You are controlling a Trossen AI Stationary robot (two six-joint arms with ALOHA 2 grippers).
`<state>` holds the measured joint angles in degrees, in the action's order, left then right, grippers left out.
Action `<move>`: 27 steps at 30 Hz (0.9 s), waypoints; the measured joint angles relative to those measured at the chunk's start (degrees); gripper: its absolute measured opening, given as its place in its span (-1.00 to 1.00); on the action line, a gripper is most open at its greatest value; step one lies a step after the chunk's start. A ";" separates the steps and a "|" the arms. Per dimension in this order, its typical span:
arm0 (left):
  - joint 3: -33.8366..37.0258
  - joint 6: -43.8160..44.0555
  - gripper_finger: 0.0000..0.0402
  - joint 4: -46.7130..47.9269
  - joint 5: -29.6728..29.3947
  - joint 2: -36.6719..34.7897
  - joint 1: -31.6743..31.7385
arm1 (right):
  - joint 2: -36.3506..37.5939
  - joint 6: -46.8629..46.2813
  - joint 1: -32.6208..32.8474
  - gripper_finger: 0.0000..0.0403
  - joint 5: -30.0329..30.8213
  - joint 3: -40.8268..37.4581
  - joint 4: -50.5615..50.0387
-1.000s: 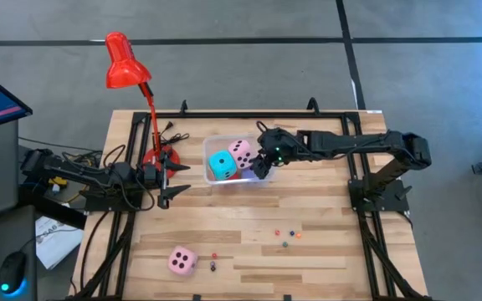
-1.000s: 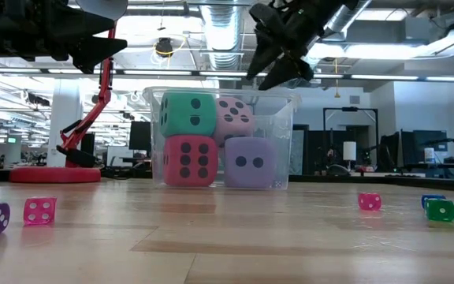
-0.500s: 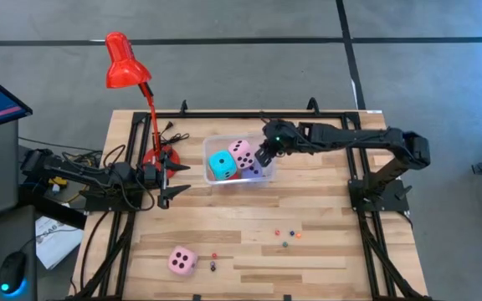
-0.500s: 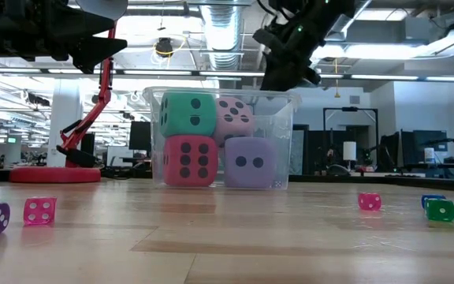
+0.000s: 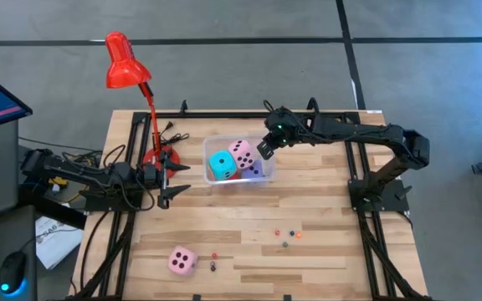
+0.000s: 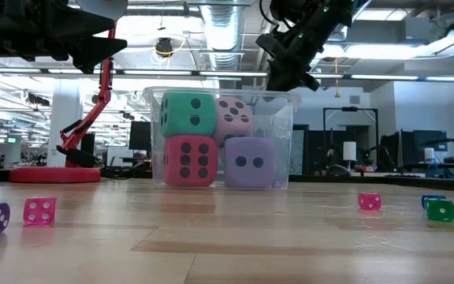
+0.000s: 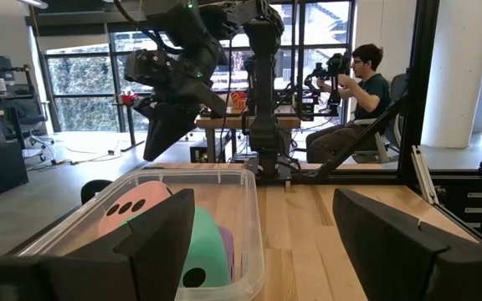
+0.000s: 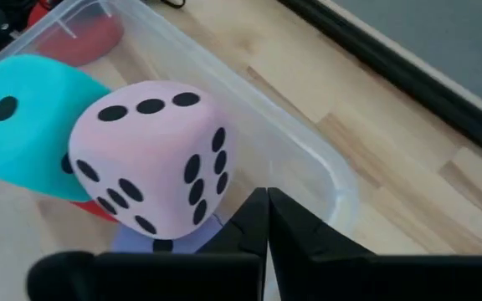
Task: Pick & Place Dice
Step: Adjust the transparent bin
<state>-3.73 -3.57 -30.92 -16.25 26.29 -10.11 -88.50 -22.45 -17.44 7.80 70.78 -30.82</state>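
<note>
1. High view: a clear plastic bin (image 5: 262, 178) sits mid-table, far of centre, with a cyan die (image 5: 221, 165) and a pink die (image 5: 241, 153) on top; a second pink die (image 5: 182, 261) lies alone near the left front edge.
2. The right gripper (image 5: 266, 148) hangs just over the bin's right rim, fingers pressed together, holding nothing.
3. The left gripper (image 5: 172, 180) waits left of the bin beside the red desk lamp (image 5: 126, 60), fingers apart and empty.
4. Small coloured dice (image 5: 289, 237) are scattered on the near boards, well apart from the bin.
5. Low view shows the bottom layer through the wall: a red die (image 6: 187, 160) and a lavender die (image 6: 250, 162).
6. Left wrist view shows a seated person (image 7: 361, 92) beyond the table.
</note>
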 joint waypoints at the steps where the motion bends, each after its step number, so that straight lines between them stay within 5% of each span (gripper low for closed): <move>1: 0.00 0.00 0.36 0.00 -0.02 0.00 0.00 | -0.35 0.02 0.00 -0.99 -0.42 0.01 0.20; 16: 0.02 0.00 0.36 -0.02 0.00 0.01 0.04 | -9.78 3.56 -0.97 -0.99 -0.20 6.25 -3.73; 27: 0.02 -0.02 0.36 -0.03 -0.01 0.02 0.05 | -14.00 3.13 -1.97 -1.00 8.07 11.59 -15.08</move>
<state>-3.70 -3.60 -30.95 -16.26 26.30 -10.06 -102.50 -19.32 -19.41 15.87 82.38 -45.90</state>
